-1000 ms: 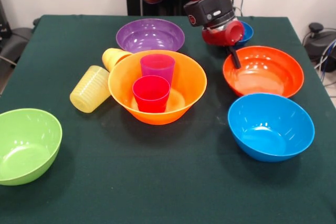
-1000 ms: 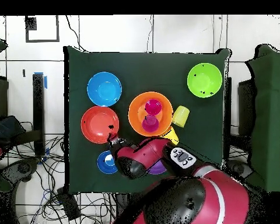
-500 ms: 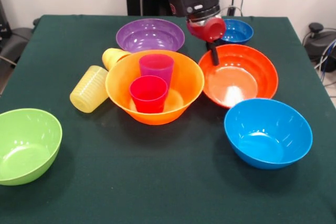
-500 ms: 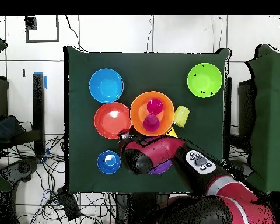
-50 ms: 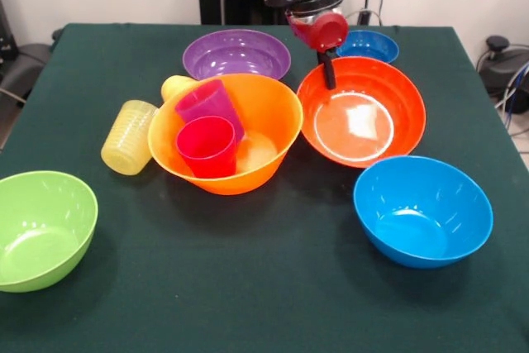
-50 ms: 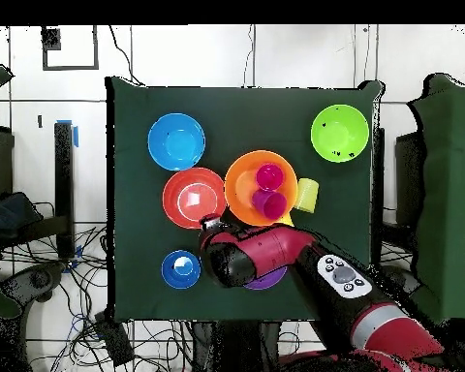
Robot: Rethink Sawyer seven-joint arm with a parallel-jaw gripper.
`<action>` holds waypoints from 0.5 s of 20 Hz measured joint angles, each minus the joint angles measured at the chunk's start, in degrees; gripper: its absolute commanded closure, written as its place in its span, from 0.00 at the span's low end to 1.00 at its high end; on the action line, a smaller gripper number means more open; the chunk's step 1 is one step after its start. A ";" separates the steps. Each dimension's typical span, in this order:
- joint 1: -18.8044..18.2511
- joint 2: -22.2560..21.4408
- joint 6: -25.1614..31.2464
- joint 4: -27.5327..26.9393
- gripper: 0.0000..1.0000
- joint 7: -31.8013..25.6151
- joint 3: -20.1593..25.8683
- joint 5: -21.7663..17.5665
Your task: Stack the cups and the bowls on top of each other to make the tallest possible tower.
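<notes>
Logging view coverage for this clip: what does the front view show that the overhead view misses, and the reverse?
Front only: the gripper at the red-orange bowl's far rim and the whole purple bowl.

Overhead only: the arm's reach across the purple bowl, and the whole table.

Both: the light blue, lime green and small dark blue bowls, plus two cups inside the orange-yellow bowl.

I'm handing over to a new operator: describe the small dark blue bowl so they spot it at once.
Start at the big red-orange bowl that the hand touches. Just beyond its far rim sits the small dark blue bowl. It is the smallest bowl, darker than the light blue bowl at the near edge.
</notes>
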 measured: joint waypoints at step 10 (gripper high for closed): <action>0.31 2.22 -0.25 1.16 1.00 0.00 0.30 0.11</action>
